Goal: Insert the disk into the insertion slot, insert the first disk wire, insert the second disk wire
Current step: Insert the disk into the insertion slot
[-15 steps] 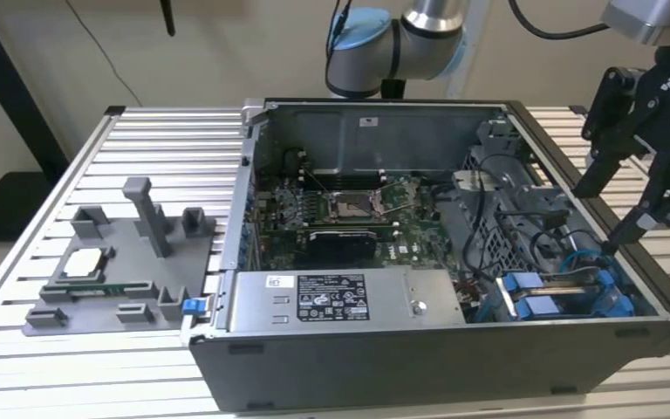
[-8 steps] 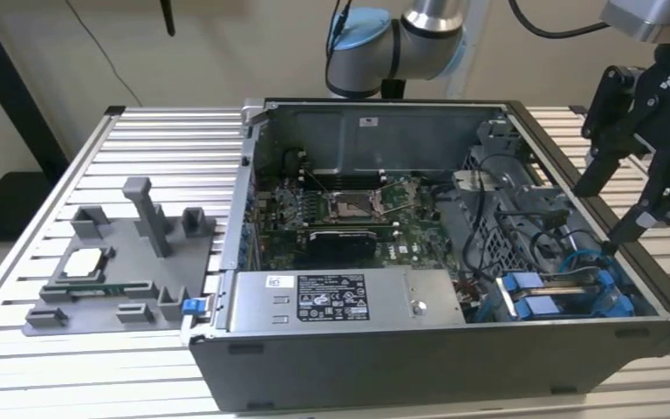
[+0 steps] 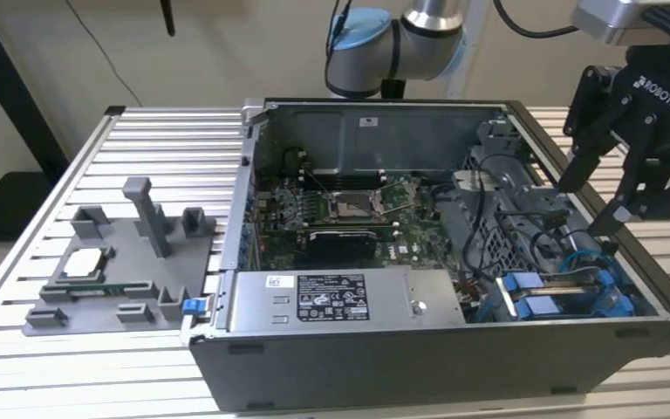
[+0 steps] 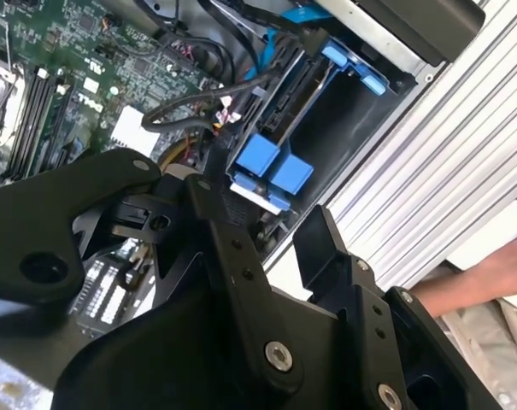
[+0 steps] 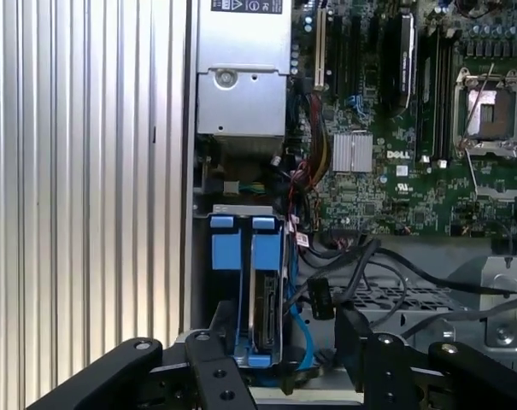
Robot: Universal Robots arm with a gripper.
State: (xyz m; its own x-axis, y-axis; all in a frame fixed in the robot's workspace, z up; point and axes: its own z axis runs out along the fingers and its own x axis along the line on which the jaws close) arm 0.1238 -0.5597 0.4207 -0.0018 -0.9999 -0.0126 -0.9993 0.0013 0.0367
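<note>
One grey fixture tray [image 3: 126, 262] is lying at the exterior view's left on the slatted table [image 3: 32, 367], carrying a processor chip [image 3: 83, 262]. Moving right, we are looking into the open computer case [image 3: 428, 375], where the power-supply box [image 3: 335, 301] is sitting in front of the motherboard [image 3: 347, 209]. Further right, the insertion slot [image 3: 579, 292] is showing its blue fittings. In the first wrist view we are seeing the disk [image 5: 265, 316] sitting inside it in its blue carrier, narrow end facing the camera, with a blue cable [image 5: 302, 337] curving just beside it. At the far right, the gripper [image 3: 591, 202] is hanging above that corner of the case, its fingers spread apart and holding nothing.
</note>
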